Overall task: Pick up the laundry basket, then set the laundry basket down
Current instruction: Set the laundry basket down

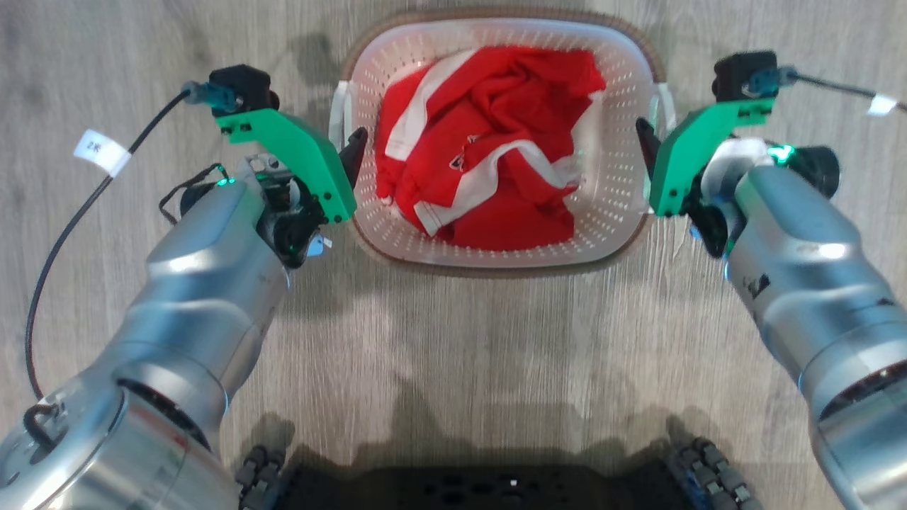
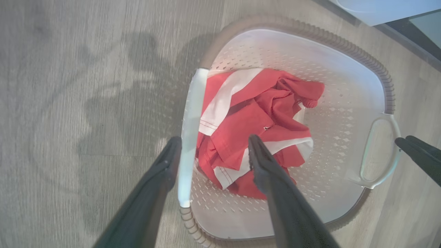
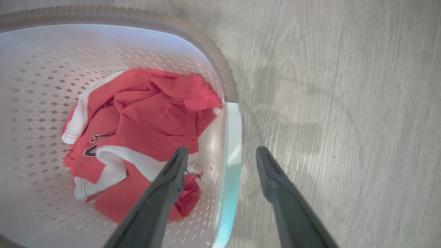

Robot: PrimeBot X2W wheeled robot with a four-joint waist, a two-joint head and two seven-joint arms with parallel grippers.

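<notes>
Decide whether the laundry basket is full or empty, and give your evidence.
Partly filled: the laundry basket holds a crumpled red-and-white garment, with perforated wall left bare around it.

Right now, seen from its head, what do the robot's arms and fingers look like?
The left arm and right arm are thick silver-grey tubes. Each wrist carries a bright green plate topped by a black block, with a black cable wearing a white tag. The fingers are long, dark, tapered.

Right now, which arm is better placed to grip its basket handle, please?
Right, marginally: the right handle sits nearly centred in the open right gripper; the left handle hugs one left gripper finger.
</notes>
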